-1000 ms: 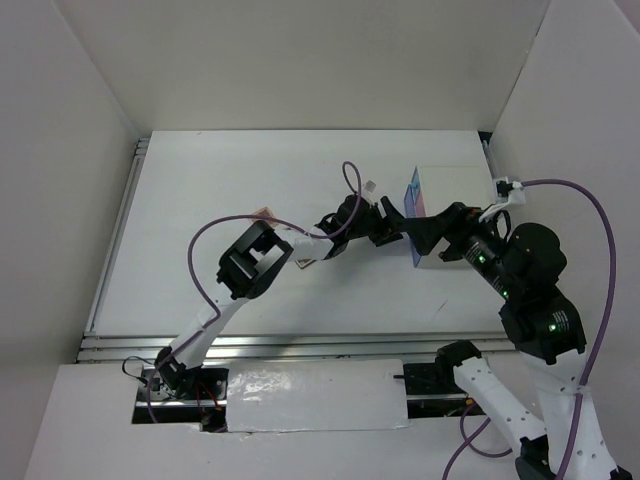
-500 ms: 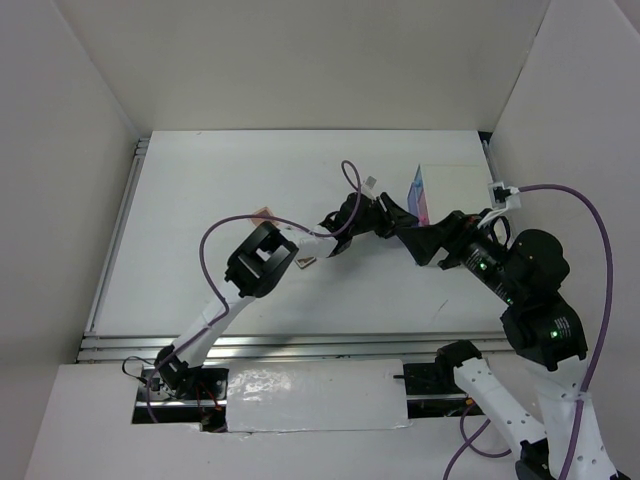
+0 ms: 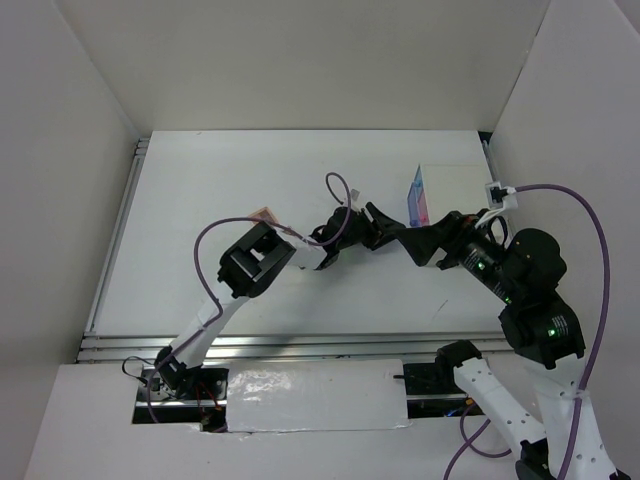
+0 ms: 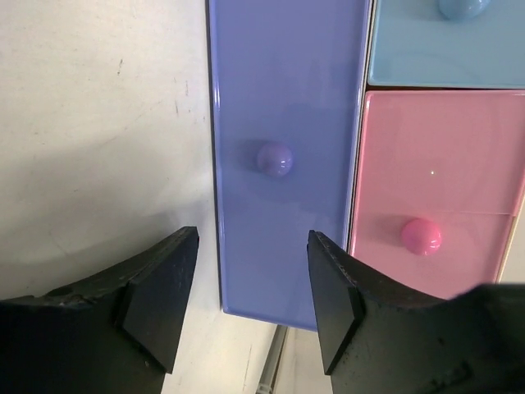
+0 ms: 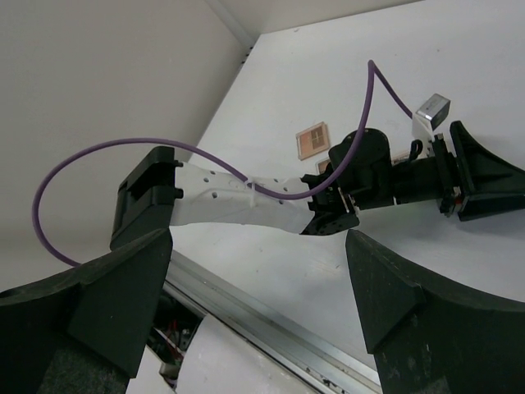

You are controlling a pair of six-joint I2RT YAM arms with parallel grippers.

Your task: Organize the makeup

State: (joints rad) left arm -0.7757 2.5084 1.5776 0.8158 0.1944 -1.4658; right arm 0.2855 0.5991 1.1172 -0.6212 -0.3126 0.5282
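L fingers (image 4: 160, 300) apart, nothing in them, purple drawer knob (image 4: 275, 158) just ahead betw them. R fingers (image 5: 123, 300) wide apart, empty. Eyeshadow palette (image 5: 312, 139) on counter (image 3: 180, 200), far behind L fingers.

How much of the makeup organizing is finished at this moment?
Done: nothing visible; at least two palettes lie out on the table. In hand: the left gripper, open and empty, faces the purple drawer, which looks closed; the right gripper is open and empty too. Left: opening a drawer and storing the palettes.
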